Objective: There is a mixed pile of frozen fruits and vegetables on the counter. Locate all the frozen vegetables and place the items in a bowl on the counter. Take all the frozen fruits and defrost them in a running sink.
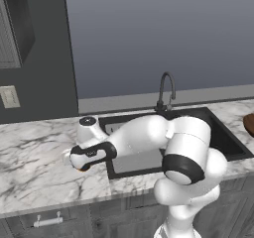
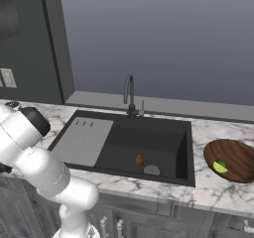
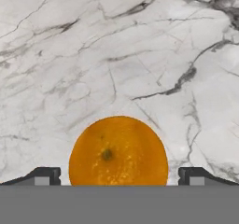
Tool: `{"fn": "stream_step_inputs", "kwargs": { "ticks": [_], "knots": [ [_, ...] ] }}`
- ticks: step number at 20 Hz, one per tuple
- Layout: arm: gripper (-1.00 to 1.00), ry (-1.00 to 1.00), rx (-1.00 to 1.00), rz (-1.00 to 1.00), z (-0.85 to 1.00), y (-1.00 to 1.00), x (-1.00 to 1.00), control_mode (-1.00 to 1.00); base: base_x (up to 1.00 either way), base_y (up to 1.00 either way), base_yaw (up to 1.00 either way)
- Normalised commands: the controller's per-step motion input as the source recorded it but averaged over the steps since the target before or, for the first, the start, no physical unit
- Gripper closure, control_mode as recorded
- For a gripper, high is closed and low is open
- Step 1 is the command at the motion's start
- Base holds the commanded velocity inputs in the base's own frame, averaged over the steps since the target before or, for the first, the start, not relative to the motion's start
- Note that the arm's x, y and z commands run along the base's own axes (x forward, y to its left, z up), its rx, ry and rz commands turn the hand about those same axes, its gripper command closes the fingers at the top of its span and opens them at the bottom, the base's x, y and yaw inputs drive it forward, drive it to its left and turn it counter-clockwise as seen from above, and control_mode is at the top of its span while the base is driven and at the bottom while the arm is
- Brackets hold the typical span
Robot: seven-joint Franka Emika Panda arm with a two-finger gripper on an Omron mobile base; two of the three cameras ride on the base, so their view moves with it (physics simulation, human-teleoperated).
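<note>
So the fingers are parked wide open over the orange ball, left of the sink

Biggest first: the white marble counter point(image 1: 34, 172) runs the whole width, with the black sink point(image 2: 149, 148) set into it, grey ribbed drainboard point(image 2: 84, 140) on its left side and the dark gooseneck tap point(image 2: 129, 95) behind. The arm reaches down to the counter just left of the sink, and the fingers point(image 3: 119, 176) stand spread apart, one on each side of the orange ball point(image 3: 118, 152), not clamped on it as far as I can see. The reddish-brown bowl point(image 2: 238, 155) sits on the counter right of the sink with a yellow-green bit point(image 2: 220, 166) inside. Down in the basin there's the little brown stemmed fruit point(image 2: 139, 160), near the drain point(image 2: 152, 170).
</note>
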Motion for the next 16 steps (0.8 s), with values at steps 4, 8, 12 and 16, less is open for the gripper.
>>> {"fn": "stream_step_inputs", "kwargs": {
  "ticks": [4,8,12,16],
  "knots": [
    [1.00,0.00,0.00,0.00,-0.09,0.09,0.00,-1.00,0.00,0.00,0.00],
    [1.00,0.00,0.00,0.00,0.00,0.00,0.00,-1.00,0.00,0.00,0.00],
    [1.00,-0.02,0.00,0.00,0.07,-0.05,-0.03,-1.00,0.00,0.00,0.00],
    [1.00,-0.01,-0.02,-0.04,0.26,-0.50,-0.15,-1.00,0.00,0.00,0.00]
  ]
}}
